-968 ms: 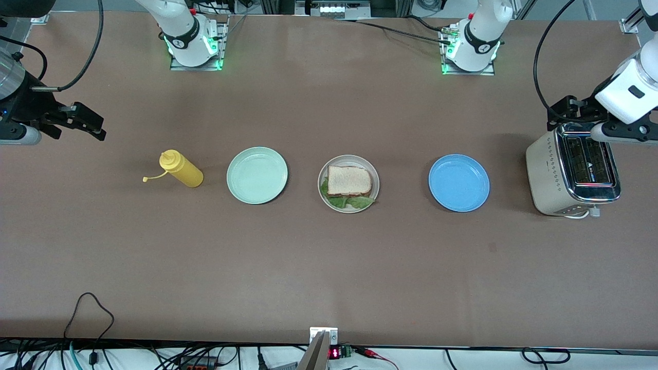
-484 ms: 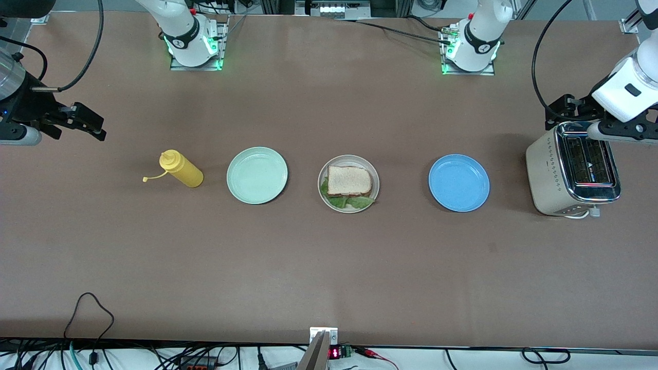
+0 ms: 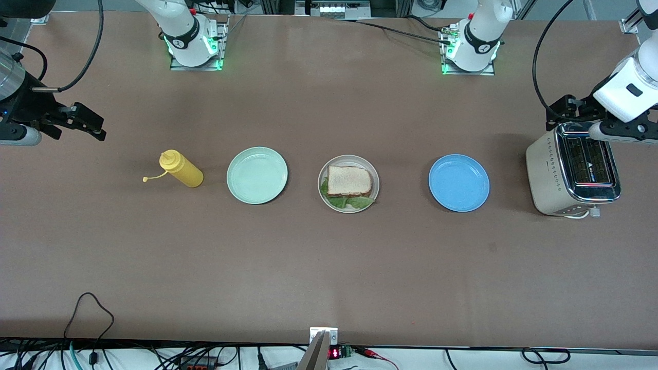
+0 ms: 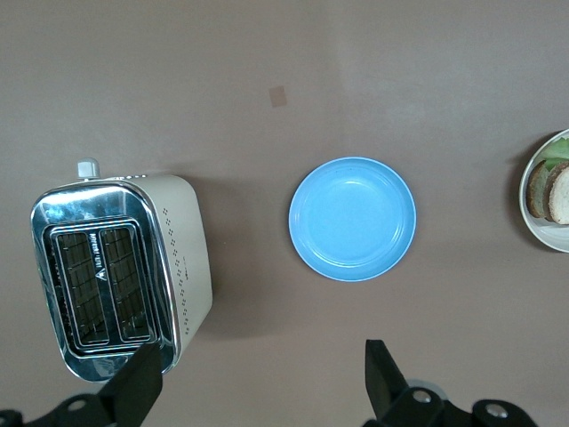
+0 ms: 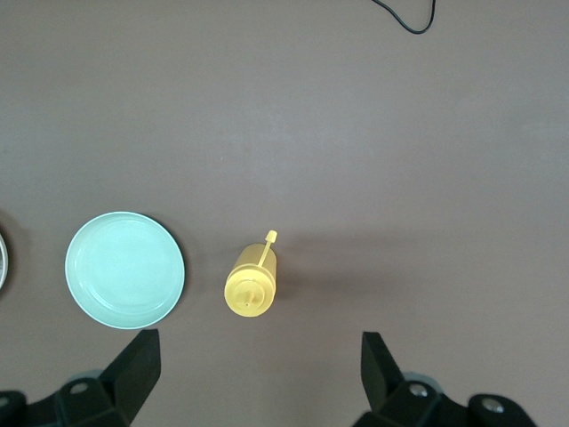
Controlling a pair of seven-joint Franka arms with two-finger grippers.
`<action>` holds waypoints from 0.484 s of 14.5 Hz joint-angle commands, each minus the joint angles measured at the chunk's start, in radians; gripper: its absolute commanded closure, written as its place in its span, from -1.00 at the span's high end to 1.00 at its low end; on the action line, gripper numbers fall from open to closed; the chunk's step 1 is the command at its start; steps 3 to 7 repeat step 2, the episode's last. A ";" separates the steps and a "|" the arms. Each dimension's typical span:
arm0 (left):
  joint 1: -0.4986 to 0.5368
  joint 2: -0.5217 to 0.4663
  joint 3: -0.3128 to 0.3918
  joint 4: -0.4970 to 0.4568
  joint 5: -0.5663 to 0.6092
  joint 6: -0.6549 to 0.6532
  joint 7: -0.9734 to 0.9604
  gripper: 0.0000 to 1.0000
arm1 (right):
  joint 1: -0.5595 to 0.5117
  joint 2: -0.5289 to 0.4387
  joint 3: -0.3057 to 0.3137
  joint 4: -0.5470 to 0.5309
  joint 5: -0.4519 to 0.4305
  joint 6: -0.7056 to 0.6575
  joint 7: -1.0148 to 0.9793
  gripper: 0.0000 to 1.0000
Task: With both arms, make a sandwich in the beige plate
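Observation:
The sandwich lies on the beige plate in the middle of the table: a slice of bread on top, green lettuce sticking out under it. In the left wrist view the sandwich shows at the frame's edge. My left gripper hangs open and empty over the table beside the toaster, its black fingers spread wide around nothing. My right gripper hangs open and empty over the right arm's end of the table, near the mustard bottle; its fingers are wide apart.
A row runs across the table: a yellow mustard bottle, a mint green plate, the beige plate, a blue plate and a cream and chrome toaster. Both coloured plates hold nothing. Cables lie along the edge nearest the front camera.
The left arm's hand has stayed put over the toaster. The right arm and everything on the table have stayed put.

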State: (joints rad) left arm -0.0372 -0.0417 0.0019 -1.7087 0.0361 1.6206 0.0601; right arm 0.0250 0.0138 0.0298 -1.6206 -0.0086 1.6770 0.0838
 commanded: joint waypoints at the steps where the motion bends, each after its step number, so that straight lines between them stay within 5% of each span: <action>1: 0.008 -0.009 -0.003 -0.003 -0.010 -0.001 0.024 1.00 | -0.005 0.014 0.005 0.018 -0.011 -0.016 0.019 1.00; 7: 0.008 -0.009 -0.003 -0.003 -0.010 -0.005 0.023 1.00 | -0.005 0.015 0.005 0.018 -0.011 -0.014 0.019 1.00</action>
